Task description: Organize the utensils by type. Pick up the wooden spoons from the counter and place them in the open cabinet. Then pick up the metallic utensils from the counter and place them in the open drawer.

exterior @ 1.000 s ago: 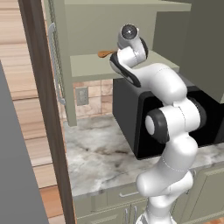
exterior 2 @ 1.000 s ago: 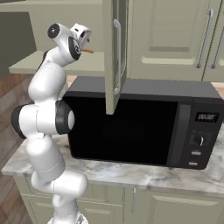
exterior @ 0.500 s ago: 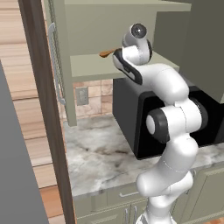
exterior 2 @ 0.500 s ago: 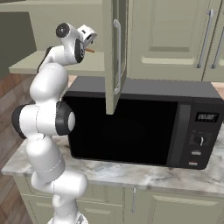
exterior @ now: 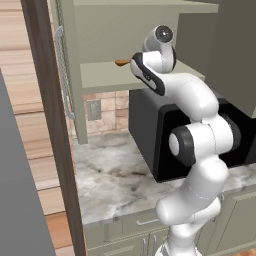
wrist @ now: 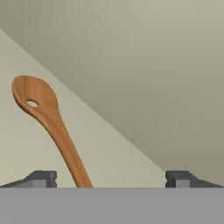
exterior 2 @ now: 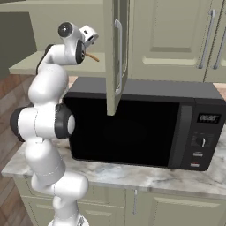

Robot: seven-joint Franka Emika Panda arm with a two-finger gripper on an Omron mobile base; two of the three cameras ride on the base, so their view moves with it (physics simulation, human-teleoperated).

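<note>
Jaws (wrist: 109,179) stand wide apart with nothing between them that they grip: in the hand view the two dark tips sit far to either side, and the wooden spoon (wrist: 46,124) lies on the cabinet shelf (wrist: 26,157) just inside one tip, touching neither so far as can be seen. The spoon rests flat, its holed bowl pointing deeper into the cabinet and its handle running back toward the hand, which suits a piece laid down and let go. From the left base view the hand is raised to the shelf of the open cabinet (exterior: 100,75), above the black microwave (exterior: 155,145), and the spoon's orange-tan end (exterior: 121,62) shows on the shelf beside the hand. The right base view shows the same spoon (exterior 2: 92,57) poking out past the hand, next to the open cabinet door (exterior 2: 115,53). Judging by this, one wooden spoon is stored; the bench (exterior: 115,180) below the microwave carries no utensil in the part visible here.
</note>
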